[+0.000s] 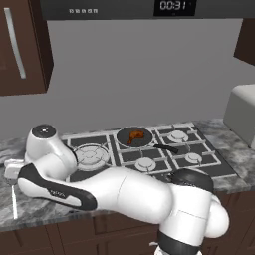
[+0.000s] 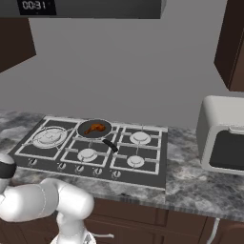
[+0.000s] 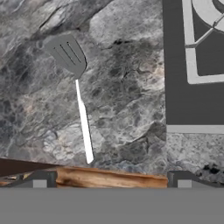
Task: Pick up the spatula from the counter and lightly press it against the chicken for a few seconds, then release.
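Observation:
The spatula [image 3: 83,122] lies flat on the marbled counter, its dark slotted head [image 3: 68,54] at the far end and its white handle pointing back toward the counter's front edge. My gripper [image 3: 111,180] hangs open above the counter's front edge, and the handle's near end lies left of the middle of the gap between its fingers. In the left base view the gripper [image 1: 12,178] is at the far left, above the thin white handle [image 1: 14,203]. The chicken [image 1: 134,134] sits in a dark pan [image 1: 124,142] on the stove, far to the right of the gripper.
The gas stove [image 1: 214,164] with white burners fills the middle of the counter; its left edge [image 3: 192,129] lies close beside the spatula. The pan's black handle [image 1: 167,148] points right. A white toaster oven [image 2: 224,136] stands at the counter's right end. Dark cabinets [image 1: 22,45] hang above.

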